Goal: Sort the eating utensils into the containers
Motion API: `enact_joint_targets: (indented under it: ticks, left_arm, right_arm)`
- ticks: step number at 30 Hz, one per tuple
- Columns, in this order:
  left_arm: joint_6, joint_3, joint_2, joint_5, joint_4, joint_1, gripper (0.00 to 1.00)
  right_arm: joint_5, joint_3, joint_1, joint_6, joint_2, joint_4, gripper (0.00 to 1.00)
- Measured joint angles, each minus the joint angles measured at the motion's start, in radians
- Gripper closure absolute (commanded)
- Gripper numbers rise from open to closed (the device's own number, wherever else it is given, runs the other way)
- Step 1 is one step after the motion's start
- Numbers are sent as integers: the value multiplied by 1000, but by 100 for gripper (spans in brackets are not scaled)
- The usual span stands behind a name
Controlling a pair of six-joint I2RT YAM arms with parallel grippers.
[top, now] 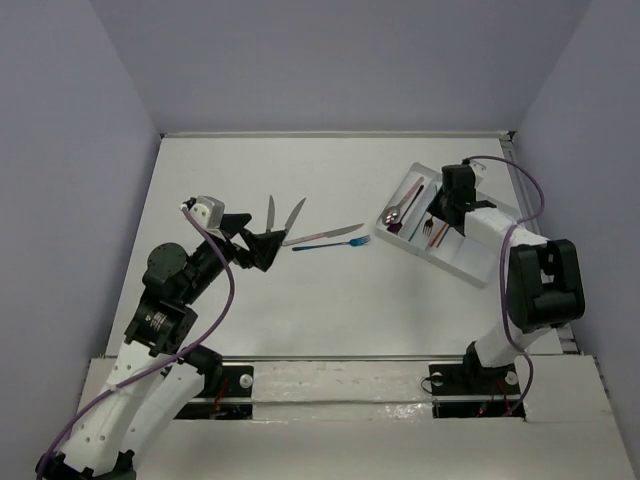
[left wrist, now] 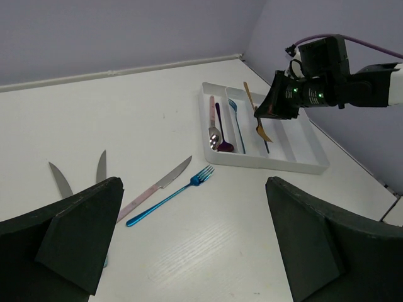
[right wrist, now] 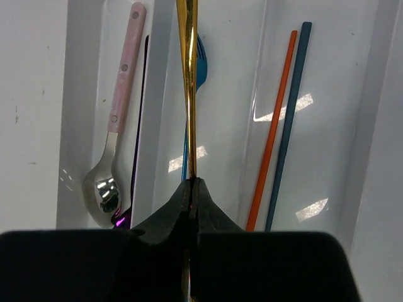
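Note:
The white divided tray [top: 470, 262] stands at the right. My right gripper [right wrist: 191, 182] is shut on a gold fork [right wrist: 187, 94] and holds it lengthwise over the tray, above a blue piece [right wrist: 199, 69]. A pink-handled spoon [right wrist: 119, 100] and a purple spoon [right wrist: 140, 126] lie in the left compartment, and an orange piece [right wrist: 274, 126] and a dark blue piece [right wrist: 289, 126] lie further right. On the table lie a blue fork [left wrist: 167, 198], a pink-handled knife [left wrist: 157, 189] and two silver knives [left wrist: 61, 179] [left wrist: 101, 165]. My left gripper [left wrist: 192, 245] is open and empty, just left of these.
The table's back edge meets grey-purple walls. The tray [left wrist: 296, 160] lies askew near the right wall. A purple cable [top: 225, 290] loops along the left arm, and another [top: 530, 195] arcs over the right arm.

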Motion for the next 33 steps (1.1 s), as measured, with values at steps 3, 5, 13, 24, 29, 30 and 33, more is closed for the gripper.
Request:
enact_joint_targets:
  ticks: [3, 5, 13, 24, 29, 30, 33]
  left_arm:
    - [0, 0, 0, 0, 0, 0, 1]
    - [0, 0, 0, 0, 0, 0, 1]
    - [0, 0, 8, -1, 0, 0, 1]
    - [0, 0, 10, -1, 0, 0, 1]
    - [0, 0, 13, 0, 0, 0, 1]
    - [0, 0, 13, 0, 0, 0, 1]
    - [0, 0, 14, -1, 0, 0, 1]
  right_arm:
    - [-19, 14, -7, 0, 29, 16, 83]
    - [-30, 21, -7, 5, 42, 26, 71]
    - [-65, 26, -7, -4, 50, 40, 48]
    - [-172, 14, 285, -69, -34, 58, 53]
    - [-212, 27, 473, -88, 34, 63, 100]
    - [-220, 39, 487, -94, 58, 61, 100]
    - [-229, 104, 500, -114, 151, 55, 100]
